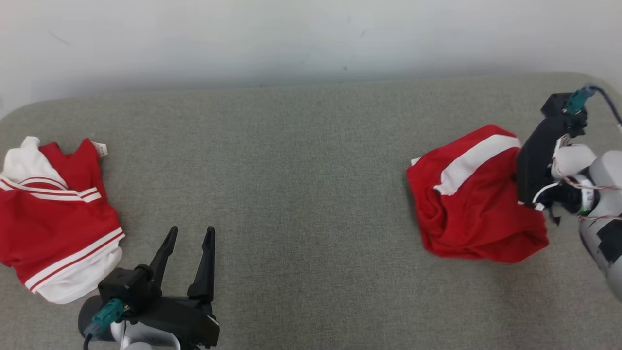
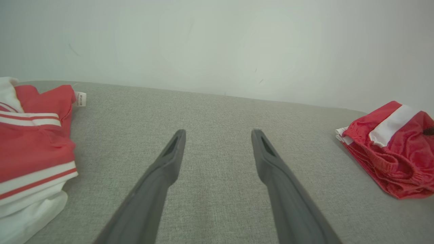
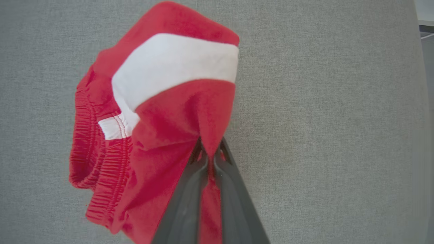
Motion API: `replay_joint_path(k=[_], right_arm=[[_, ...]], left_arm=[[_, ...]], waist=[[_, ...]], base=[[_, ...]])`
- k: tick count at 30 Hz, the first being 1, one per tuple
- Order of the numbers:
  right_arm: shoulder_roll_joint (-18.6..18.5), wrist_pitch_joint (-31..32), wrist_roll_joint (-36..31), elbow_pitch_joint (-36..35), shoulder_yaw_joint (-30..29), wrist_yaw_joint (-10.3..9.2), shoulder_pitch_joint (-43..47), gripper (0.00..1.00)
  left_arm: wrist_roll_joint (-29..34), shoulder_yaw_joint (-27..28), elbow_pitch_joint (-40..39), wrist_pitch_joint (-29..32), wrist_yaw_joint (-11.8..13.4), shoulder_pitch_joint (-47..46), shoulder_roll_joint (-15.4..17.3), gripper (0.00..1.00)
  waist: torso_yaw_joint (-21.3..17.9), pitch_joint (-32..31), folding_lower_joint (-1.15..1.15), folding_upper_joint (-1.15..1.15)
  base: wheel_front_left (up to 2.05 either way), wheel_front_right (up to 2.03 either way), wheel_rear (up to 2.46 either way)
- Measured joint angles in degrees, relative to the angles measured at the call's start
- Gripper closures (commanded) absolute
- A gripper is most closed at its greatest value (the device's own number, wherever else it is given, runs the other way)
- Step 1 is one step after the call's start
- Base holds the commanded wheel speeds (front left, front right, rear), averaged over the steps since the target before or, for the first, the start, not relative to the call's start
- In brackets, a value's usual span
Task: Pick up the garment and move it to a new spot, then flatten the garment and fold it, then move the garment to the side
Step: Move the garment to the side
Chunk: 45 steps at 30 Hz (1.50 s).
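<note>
Red shorts (image 1: 478, 209) at the right of the head view, bunched in a heap over the grey cushion (image 1: 311, 170). Pinched by the right gripper (image 3: 210, 154), jaws shut tight on a fold of red cloth at the bottom middle of the right wrist view. Left gripper (image 1: 191, 229) at the lower left of the head view, jaws wide apart, holding nothing. Red and white top (image 1: 53, 218) at the far left, well apart from the shorts.

Looks like the pick-up step. Lift straight up and slowly, to avoid losing the small pinch. Carry over to the bare middle of the cushion. Stay away from the top on the left. Set down softly, with room on all sides for spreading flat.
</note>
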Motion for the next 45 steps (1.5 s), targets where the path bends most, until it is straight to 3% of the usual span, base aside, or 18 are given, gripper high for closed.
replay_joint_path(k=[19,45], right_arm=[[-5.98,-0.59,-3.64,2.19,0.44,0.34,-6.39,1.00],[-8.57,-3.11,-8.09,4.33,2.65,0.89,-9.71,1.00]], left_arm=[[0.26,0.68,-2.00,0.77,-0.07,-0.58,1.93,0.00],[0.75,0.21,-3.57,1.90,-0.56,-0.66,3.21,0.00]], waist=[[-2.67,4.85,0.00,0.00],[-3.44,6.58,0.00,0.00]], base=[[0.00,0.00,0.00],[0.00,0.00,0.00]])
